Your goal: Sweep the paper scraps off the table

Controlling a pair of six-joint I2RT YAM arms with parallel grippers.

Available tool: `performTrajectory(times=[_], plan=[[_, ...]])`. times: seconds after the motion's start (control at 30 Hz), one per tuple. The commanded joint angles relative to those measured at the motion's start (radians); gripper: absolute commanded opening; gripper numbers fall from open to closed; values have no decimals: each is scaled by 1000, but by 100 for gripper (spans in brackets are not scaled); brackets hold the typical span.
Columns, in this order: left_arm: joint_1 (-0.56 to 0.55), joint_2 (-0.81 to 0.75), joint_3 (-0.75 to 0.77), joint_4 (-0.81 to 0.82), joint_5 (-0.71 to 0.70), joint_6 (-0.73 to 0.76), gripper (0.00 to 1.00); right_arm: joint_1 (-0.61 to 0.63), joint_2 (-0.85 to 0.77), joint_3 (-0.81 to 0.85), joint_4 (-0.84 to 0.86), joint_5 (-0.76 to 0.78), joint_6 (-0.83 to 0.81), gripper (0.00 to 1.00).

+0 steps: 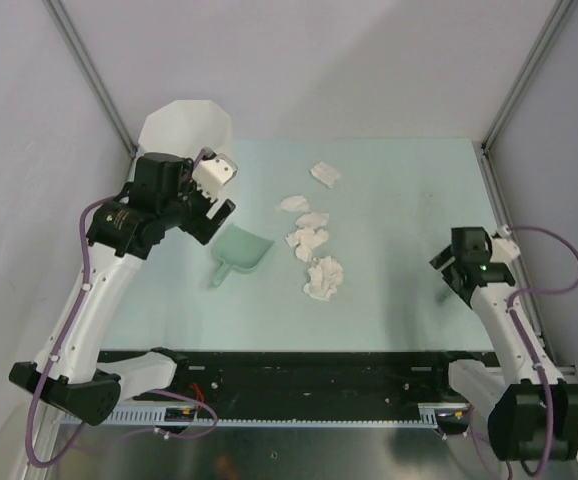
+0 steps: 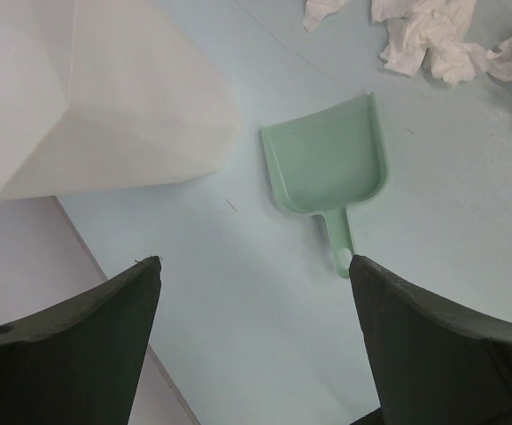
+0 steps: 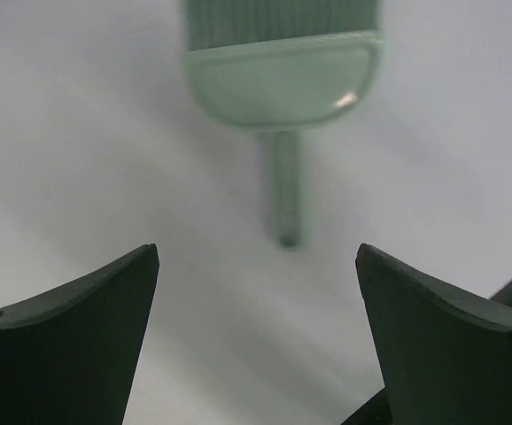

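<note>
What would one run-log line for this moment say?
left gripper open near dustpan | right gripper open near brush | scraps loose on table

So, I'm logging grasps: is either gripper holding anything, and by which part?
Nothing is held. The left gripper is open near the dustpan; the right gripper is open near the brush.

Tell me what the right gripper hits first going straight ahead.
Probably the thin handle of the small mint-green plastic brush lying straight ahead of the open right gripper; depth is unclear, so possibly the pale table first.
</note>
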Motion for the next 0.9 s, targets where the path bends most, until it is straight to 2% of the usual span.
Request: performTrajectory(times=[0.0,0.1,0.2,0.33,0.47,0.57,0.67,0.73,0.77,0.8,0.87], plan=[[7,0,-1,25,45,5,91,-154,-65,-124,114,-123,32,97],[6,6,4,26,47,5,91,-191,-16,-141,127,-131,1,96],[6,7,2,28,53,5,91,-214,67,-148,137,-109,-15,88],[6,6,2,31,67,3,91,-281,170,-171,228,-213,-58,72],[7,9,-4,32,71,3,91,-278,262,-171,301,-247,-80,66],[6,9,-4,32,68,5,91,-272,296,-176,306,-240,-81,57],[6,15,-2,34,71,3,91,-266,316,-179,337,-254,-94,44],[6,18,1,34,74,5,91,-263,328,-178,347,-278,-101,14],[6,18,-1,34,77,3,91,-263,334,-179,357,-289,-106,4],[6,18,-2,36,80,5,91,-263,331,-179,361,-309,-121,0],[6,15,-5,36,86,8,91,-258,302,-179,374,-341,-141,0]])
